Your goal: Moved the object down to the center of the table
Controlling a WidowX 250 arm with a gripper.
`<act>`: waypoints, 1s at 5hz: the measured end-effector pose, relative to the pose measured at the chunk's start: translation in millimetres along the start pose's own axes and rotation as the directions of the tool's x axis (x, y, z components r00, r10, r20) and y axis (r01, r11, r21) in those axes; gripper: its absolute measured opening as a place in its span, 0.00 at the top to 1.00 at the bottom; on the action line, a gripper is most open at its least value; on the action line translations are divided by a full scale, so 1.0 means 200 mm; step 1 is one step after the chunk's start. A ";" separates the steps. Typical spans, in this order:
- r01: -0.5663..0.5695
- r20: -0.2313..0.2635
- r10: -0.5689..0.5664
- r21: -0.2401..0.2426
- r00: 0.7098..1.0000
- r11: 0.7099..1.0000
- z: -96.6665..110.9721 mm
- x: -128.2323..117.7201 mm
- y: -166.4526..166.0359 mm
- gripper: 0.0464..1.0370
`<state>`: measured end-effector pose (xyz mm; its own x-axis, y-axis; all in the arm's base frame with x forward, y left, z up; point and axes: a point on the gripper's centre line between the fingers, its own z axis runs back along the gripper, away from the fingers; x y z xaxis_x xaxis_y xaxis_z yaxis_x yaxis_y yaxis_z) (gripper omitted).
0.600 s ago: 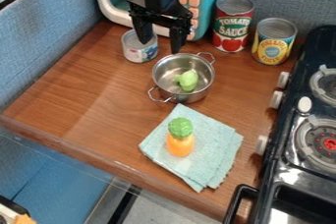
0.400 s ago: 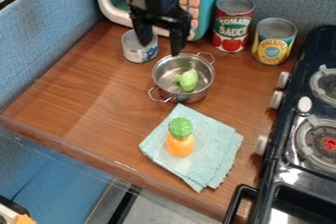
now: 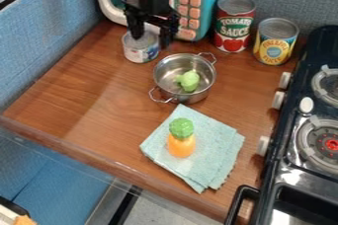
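Note:
My black gripper [image 3: 150,42] hangs at the upper left of the table [image 3: 99,98], open, with its fingers apart over the small can [image 3: 141,51]. The can stands upright in front of the toy microwave. One finger overlaps the can's top and the other is at its right side; whether either touches it I cannot tell. Right and in front of the can is a metal pot [image 3: 185,77] with a green toy [image 3: 189,80] inside. An orange toy with a green top [image 3: 181,138] lies on a folded light-blue cloth [image 3: 214,150].
The teal microwave [image 3: 202,2] stands behind the gripper. A tomato sauce can [image 3: 233,24] and a yellow can [image 3: 275,41] stand at the back right. A black stove [image 3: 307,135] runs along the right side, and a blue wall [image 3: 49,36] bounds the left.
The gripper has moved left, and its fingers have come closer together over the small can. The cans, pot, toys and cloth have stayed in place.

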<state>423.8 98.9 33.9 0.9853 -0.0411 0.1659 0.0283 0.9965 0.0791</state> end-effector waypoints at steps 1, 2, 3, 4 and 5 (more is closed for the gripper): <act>0.000 0.021 0.000 0.012 1.000 1.000 -0.07 0.10 0.08 0.04; -0.017 0.010 0.017 0.028 1.000 0.999 -0.10 0.10 0.14 0.04; -0.014 -0.003 0.014 0.031 1.000 0.999 -0.10 0.10 0.15 0.04; -0.023 -0.005 0.023 0.032 1.000 0.999 -0.11 0.09 0.15 0.04; -0.028 -0.035 0.029 0.028 0.999 0.999 -0.15 0.02 0.14 0.04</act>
<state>433.9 128.2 6.6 0.9910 -0.0098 0.1332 -0.0037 0.9948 0.1015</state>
